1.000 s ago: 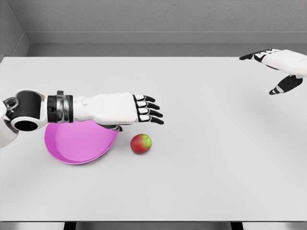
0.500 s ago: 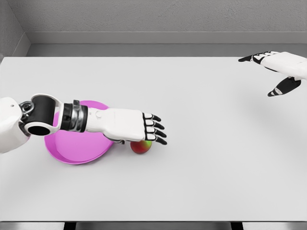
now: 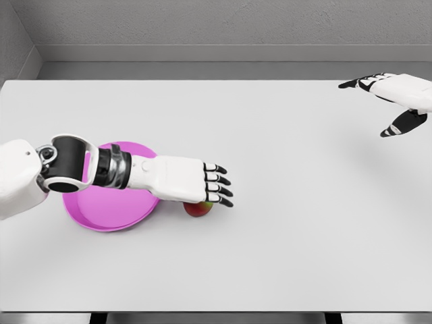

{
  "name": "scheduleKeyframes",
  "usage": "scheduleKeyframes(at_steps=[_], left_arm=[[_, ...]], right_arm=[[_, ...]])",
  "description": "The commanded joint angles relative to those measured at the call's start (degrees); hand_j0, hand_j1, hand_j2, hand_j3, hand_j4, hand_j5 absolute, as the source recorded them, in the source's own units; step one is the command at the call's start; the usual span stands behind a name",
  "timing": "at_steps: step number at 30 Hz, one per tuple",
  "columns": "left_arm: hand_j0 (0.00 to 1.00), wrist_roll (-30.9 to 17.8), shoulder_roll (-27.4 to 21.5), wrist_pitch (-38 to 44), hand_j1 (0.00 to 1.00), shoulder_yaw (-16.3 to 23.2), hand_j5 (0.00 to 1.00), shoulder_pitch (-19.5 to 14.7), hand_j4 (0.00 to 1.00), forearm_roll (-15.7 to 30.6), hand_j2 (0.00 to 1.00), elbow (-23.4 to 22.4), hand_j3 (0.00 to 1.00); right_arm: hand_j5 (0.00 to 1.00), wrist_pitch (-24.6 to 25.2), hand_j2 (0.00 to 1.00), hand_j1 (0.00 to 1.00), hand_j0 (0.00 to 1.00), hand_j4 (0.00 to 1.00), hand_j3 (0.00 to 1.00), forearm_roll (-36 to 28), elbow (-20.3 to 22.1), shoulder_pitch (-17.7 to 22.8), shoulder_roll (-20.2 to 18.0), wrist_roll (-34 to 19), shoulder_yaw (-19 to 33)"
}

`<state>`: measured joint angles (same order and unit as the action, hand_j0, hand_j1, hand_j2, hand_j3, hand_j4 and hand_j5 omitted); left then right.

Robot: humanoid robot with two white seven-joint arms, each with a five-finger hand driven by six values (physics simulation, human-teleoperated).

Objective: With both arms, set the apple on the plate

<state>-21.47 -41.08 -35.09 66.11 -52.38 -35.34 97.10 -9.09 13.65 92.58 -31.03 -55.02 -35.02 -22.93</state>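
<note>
The left arm comes in from the left edge of the tabletop (image 3: pixel 283 256), with its white shoulder part low on that side and its black and silver wrist joint lying above the plate (image 3: pixel 101 210). The plate is pink and round, and it sits on the left part of the tabletop, about midway between the front edge and the back edge. The forearm hides its upper portion. The left hand (image 3: pixel 196 182) reaches past the right rim of the plate with the palm turned down. Its fingers (image 3: pixel 219 185) are stretched out almost straight toward the right, a little apart from each other, so the hand is released and grasps nothing. The apple (image 3: pixel 198 208) lies on the tabletop just beside the right rim of the plate, not on it. It is red with a little green, and only its lower half shows under the hand. Whether the palm touches the apple cannot be told from this view.

The middle of the tabletop is plain white. Near the back right corner the right hand (image 3: pixel 395 94) hovers above the surface, well apart from the apple and the plate. Its dark fingers point to the left, the thumb hangs lower, and it is released too.
</note>
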Motion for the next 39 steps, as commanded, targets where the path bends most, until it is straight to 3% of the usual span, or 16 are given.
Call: scheduleKeyframes(at_steps=[1,17,31,39], left_arm=[[1.0,-0.68,0.04,0.09,1.0,0.16,1.0,0.09,1.0,-0.25,1.0,0.02,1.0],[1.0,-3.67,1.09,0.09,1.0,1.21,1.0,-0.18,1.0,-2.45,1.0,0.11,1.0],[1.0,-4.28,2.41,0.09,1.0,1.3,1.0,-0.09,1.0,-7.63,1.0,0.11,1.0],[1.0,-4.9,3.2,0.09,1.0,1.65,1.0,0.0,1.0,-8.16,1.0,0.02,1.0]], right_arm=[[1.0,0.04,1.0,1.0,1.0,1.0,1.0,-0.12,0.06,0.0,-0.18,0.02,-0.01],[1.0,0.04,1.0,1.0,1.0,1.0,1.0,-0.12,0.06,-0.09,-0.18,0.02,0.69],[1.0,0.04,1.0,1.0,1.0,1.0,1.0,-0.12,0.15,-0.09,-0.26,0.02,0.69],[1.0,0.04,1.0,1.0,1.0,1.0,1.0,-0.11,-0.12,0.35,-0.88,0.02,3.77]])
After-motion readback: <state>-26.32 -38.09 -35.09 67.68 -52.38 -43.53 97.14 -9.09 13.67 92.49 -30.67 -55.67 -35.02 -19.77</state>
